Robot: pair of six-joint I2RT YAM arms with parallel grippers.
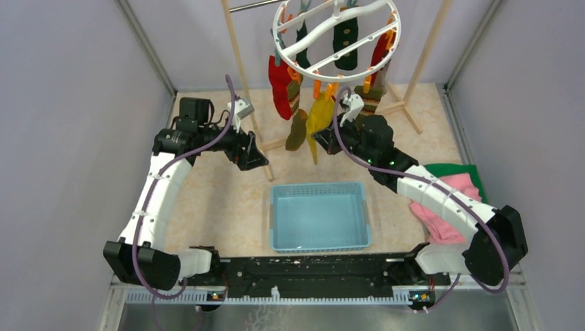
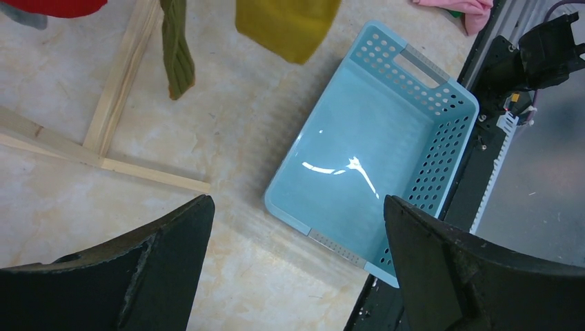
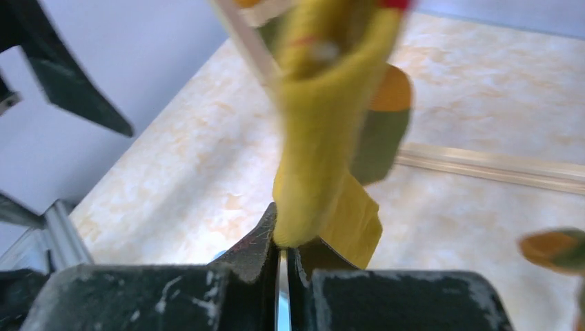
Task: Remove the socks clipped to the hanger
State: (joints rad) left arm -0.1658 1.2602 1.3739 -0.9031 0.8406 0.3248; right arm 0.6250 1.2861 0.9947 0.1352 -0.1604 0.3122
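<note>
The white ring hanger (image 1: 336,34) hangs from the rack rod at the top centre, with socks clipped under it: red (image 1: 279,86), mustard yellow (image 1: 319,117), olive (image 1: 297,131), dark green (image 1: 345,41) and striped (image 1: 372,96). My right gripper (image 1: 319,143) is shut on the middle of the mustard yellow sock (image 3: 314,158); the sock's tip hangs below its jaws. My left gripper (image 1: 259,160) is open and empty, left of the socks; in its wrist view (image 2: 296,207) the olive sock (image 2: 177,48) and yellow sock (image 2: 286,24) hang above the floor.
A light blue basket (image 1: 319,215) sits in front of the hanger, also in the left wrist view (image 2: 372,152). Pink and green folded cloths (image 1: 452,200) lie at the right. The wooden rack's posts (image 1: 241,83) and base bars (image 2: 103,162) stand around the socks.
</note>
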